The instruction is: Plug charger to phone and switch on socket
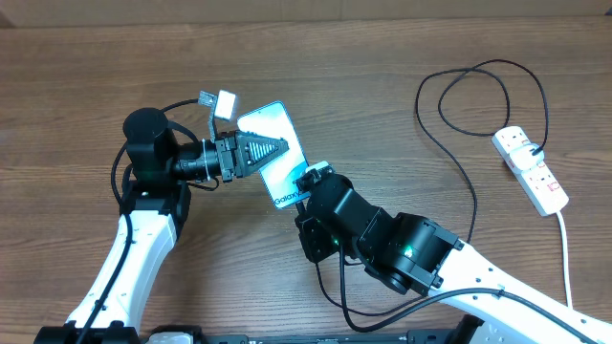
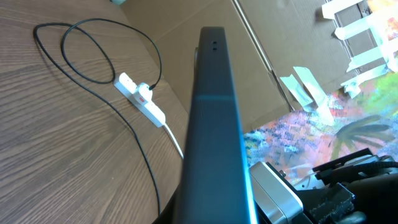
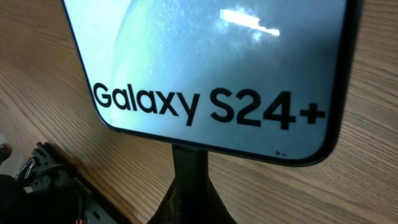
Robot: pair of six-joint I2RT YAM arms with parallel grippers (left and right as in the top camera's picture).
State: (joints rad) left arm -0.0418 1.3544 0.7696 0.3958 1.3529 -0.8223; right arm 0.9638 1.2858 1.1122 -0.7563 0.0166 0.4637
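My left gripper (image 1: 251, 155) is shut on the phone (image 1: 271, 143) and holds it tilted above the table. In the left wrist view the phone (image 2: 211, 118) shows edge-on between the jaws (image 2: 214, 211). In the right wrist view its screen (image 3: 205, 56) reads "Galaxy S24+". My right gripper (image 1: 308, 182) is shut on the charger's black connector (image 3: 189, 163), whose tip meets the phone's bottom edge (image 3: 186, 146). The thin black cable (image 1: 473, 196) loops to the white socket strip (image 1: 532, 170) at the right, also seen in the left wrist view (image 2: 140, 96). Its white plug (image 1: 537, 151) sits in the strip.
The strip's thick white cord (image 1: 564, 253) runs toward the front right edge. The cable's loops (image 1: 478, 96) lie on the wooden table behind the strip. Beyond the table edge the left wrist view shows a cardboard panel (image 2: 261, 37) and colourful clutter (image 2: 348, 118).
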